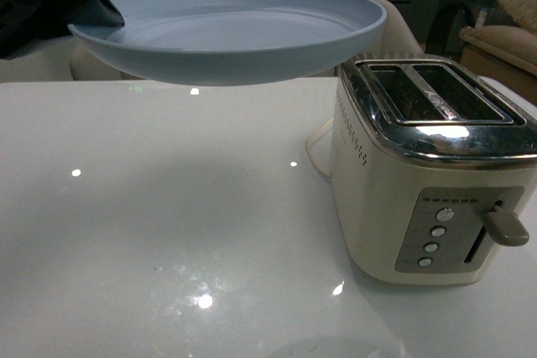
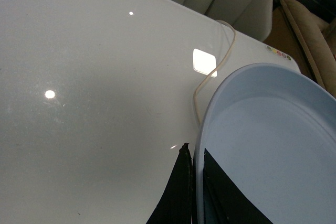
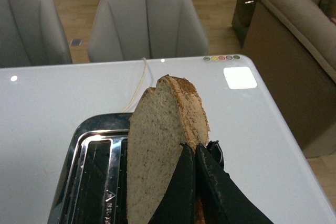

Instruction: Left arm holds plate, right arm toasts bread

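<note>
My left gripper (image 2: 193, 153) is shut on the rim of the pale-blue plate (image 2: 268, 145) and holds it level in the air above the table. In the front view the plate (image 1: 231, 31) hangs at the upper left, its right edge just above and behind the toaster (image 1: 436, 173), with the left gripper (image 1: 94, 10) at its left rim. My right gripper (image 3: 195, 150) is shut on the slice of brown bread (image 3: 157, 140), held upright just above the toaster's slots (image 3: 97, 177). The right gripper is out of the front view, but part of the bread shows at its upper right corner.
The cream and chrome toaster has two empty slots (image 1: 432, 91) and a side lever (image 1: 506, 228) with buttons. Its cord (image 2: 210, 82) trails over the glossy white table (image 1: 168, 232). Grey chairs (image 3: 147, 22) stand behind the table, a sofa (image 3: 294, 35) to the side.
</note>
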{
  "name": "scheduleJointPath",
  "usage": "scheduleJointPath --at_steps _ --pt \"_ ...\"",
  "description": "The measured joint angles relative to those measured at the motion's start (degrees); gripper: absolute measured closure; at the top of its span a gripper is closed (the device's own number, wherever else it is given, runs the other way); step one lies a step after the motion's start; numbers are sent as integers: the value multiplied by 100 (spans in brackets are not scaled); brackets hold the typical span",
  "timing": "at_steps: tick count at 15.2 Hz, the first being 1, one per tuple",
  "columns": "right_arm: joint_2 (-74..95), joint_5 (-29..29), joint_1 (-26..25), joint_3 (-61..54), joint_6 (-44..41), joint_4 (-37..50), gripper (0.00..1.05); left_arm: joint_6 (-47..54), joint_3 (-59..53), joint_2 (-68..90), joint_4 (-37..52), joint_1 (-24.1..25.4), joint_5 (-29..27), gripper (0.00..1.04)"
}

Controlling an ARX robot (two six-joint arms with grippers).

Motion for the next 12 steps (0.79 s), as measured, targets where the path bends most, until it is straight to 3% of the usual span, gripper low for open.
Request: scheduleJointPath --at_steps 5,12 --pt "501 72 415 -2 85 151 103 0 0 0 2 0 0 102" --pt "916 219 581 -4 214 348 103 0 0 0 4 0 0 102"
